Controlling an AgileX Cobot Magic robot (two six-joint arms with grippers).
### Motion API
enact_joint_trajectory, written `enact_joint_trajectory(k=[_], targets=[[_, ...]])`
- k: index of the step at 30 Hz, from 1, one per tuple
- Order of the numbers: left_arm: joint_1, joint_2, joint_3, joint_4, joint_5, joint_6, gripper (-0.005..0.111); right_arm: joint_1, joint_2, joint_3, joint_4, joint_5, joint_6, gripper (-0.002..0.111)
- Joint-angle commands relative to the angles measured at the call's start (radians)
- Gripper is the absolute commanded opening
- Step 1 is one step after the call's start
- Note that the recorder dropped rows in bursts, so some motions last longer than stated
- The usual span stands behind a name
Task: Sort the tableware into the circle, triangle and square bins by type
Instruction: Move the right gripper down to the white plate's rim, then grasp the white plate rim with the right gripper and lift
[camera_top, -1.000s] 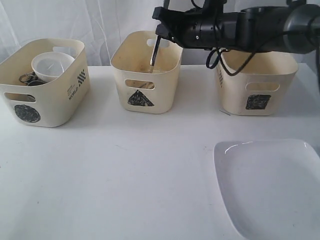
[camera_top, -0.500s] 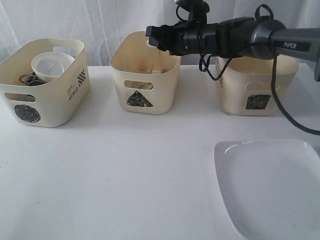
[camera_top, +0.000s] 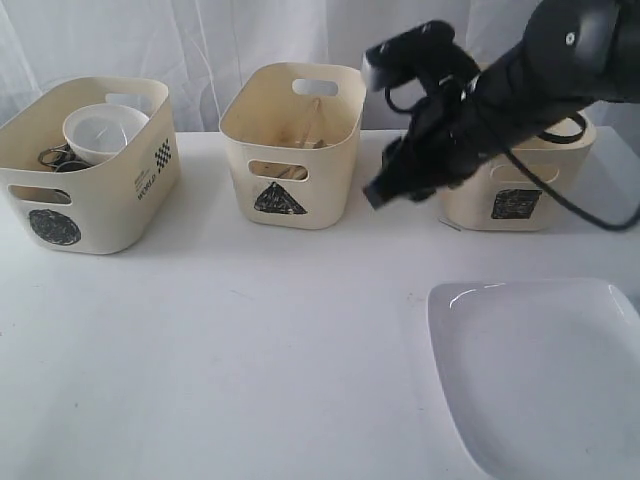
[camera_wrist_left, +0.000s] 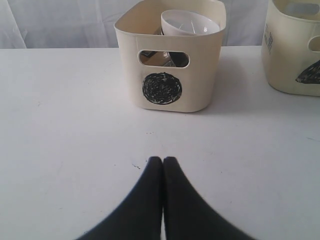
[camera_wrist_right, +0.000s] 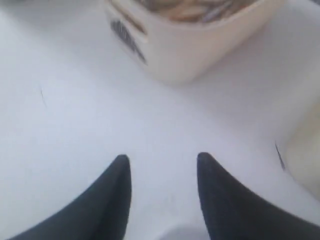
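The circle bin (camera_top: 100, 215) on the left holds a white bowl (camera_top: 100, 130) and steel mugs (camera_top: 58, 158). In the middle, the triangle bin (camera_top: 330, 180) has cutlery (camera_top: 310, 125) inside. My right arm partly covers the square bin (camera_top: 560, 190). A large white plate (camera_top: 540, 370) lies at the front right. My right gripper (camera_top: 378, 193) hangs open and empty between the triangle and square bins; in its wrist view the gripper (camera_wrist_right: 162, 159) is over bare table near the triangle bin (camera_wrist_right: 185, 45). My left gripper (camera_wrist_left: 163, 160) is shut and empty, facing the circle bin (camera_wrist_left: 170, 75).
The three bins stand in a row along the back of the white table (camera_top: 250, 350), before a white curtain (camera_top: 200, 40). In the left wrist view the triangle bin (camera_wrist_left: 295, 50) shows beside the circle bin. The plate reaches the table's front right edge.
My right gripper held a steel utensil over the triangle bin, then opened; the utensil now lies in that bin. The arm has swung down and right, in front of the square bin.
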Motion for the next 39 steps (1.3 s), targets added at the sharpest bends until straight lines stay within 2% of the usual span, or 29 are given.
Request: enact_joint_trajectory(k=[1, 3, 6, 11, 18, 27, 33, 36, 39], targets=[[0.001, -0.004, 0.004, 0.002, -0.005, -0.004, 0.000, 0.217, -0.084, 0.123, -0.539, 0.338, 0.393, 0.057], [0.001, -0.004, 0.004, 0.002, -0.005, -0.004, 0.000, 0.346, -0.084, 0.189, -0.633, 0.493, 0.476, 0.060], [0.001, -0.004, 0.004, 0.002, -0.005, -0.004, 0.000, 0.518, -0.084, 0.295, -0.661, 0.475, 0.595, 0.060], [0.001, -0.004, 0.004, 0.002, -0.005, -0.004, 0.000, 0.638, -0.062, 0.362, -0.703, 0.447, 0.772, 0.060], [0.001, -0.004, 0.004, 0.002, -0.005, -0.004, 0.000, 0.646, 0.005, 0.433, -0.742, 0.421, 0.866, 0.060], [0.001, -0.004, 0.004, 0.002, -0.005, -0.004, 0.000, 0.646, 0.083, 0.501, -0.779, 0.288, 0.925, 0.060], [0.001, -0.004, 0.004, 0.002, -0.005, -0.004, 0.000, 0.642, 0.118, 0.508, -0.885, 0.280, 1.049, 0.060], [0.001, -0.004, 0.004, 0.002, -0.005, -0.004, 0.000, 0.642, 0.132, 0.520, -0.903, 0.262, 1.075, 0.054], [0.001, -0.004, 0.004, 0.002, -0.005, -0.004, 0.000, 0.642, 0.138, 0.536, -0.903, 0.245, 1.082, 0.041]])
